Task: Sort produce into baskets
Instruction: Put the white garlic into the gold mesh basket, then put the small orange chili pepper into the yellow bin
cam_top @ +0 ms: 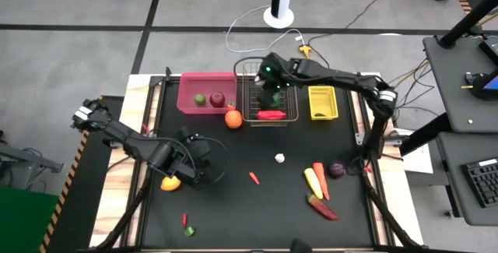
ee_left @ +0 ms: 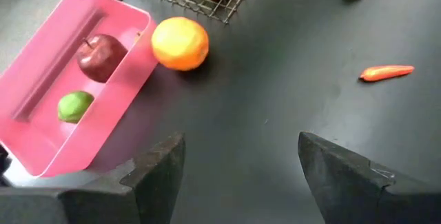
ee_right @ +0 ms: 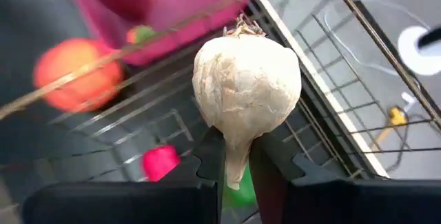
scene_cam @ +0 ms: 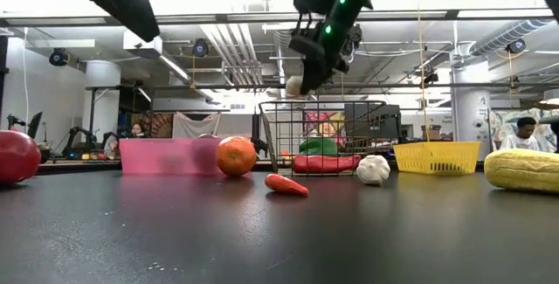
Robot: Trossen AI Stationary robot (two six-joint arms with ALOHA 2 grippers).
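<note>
My right gripper hangs over the wire-mesh basket and is shut on a white garlic bulb, which also shows in the low view. The basket holds a red pepper and something green. The pink bin holds a red apple and a green lime. An orange lies on the table beside it. The yellow bin stands right of the basket. My left gripper is open and empty at the table's left. My right gripper pinches the garlic's narrow stalk end between its two fingers. The fingers point down from above. The bulb sits beyond the fingertips with its root tuft away from them, lifted clear above the basket's rim.
Loose on the table lie a second garlic, a small red chilli, corn, a carrot, a purple onion, a long red chilli, a yellow fruit by my left gripper, and small pieces near the front.
</note>
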